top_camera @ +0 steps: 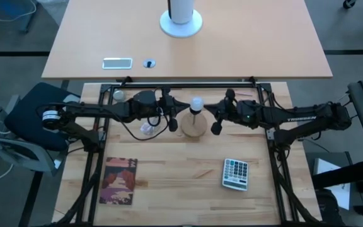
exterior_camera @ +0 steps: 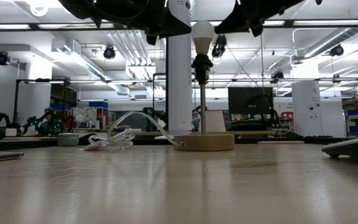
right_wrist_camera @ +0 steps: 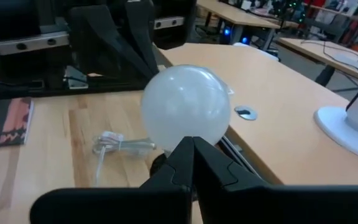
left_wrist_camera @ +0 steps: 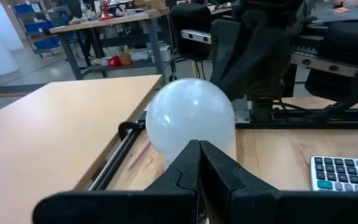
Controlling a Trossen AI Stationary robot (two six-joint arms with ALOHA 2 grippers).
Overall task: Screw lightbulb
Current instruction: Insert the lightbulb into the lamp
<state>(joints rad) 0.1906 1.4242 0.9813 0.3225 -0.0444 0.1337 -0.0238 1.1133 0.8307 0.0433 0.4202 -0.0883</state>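
Closed grippers (top_camera: 172, 118) flank lightbulb (top_camera: 196, 103), calculator (top_camera: 236, 173) apart

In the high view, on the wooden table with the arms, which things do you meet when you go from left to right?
Booklet → small grey bowl → bundled white cable → lightbulb on the lamp with the round wooden base → calculator → thin pink object.

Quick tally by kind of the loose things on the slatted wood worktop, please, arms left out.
Lamp stand with bulb: 1
Calculator: 1
Booklet: 1
Coiled cable: 1
Small grey bowl: 1
Thin pink object: 1
Total: 6
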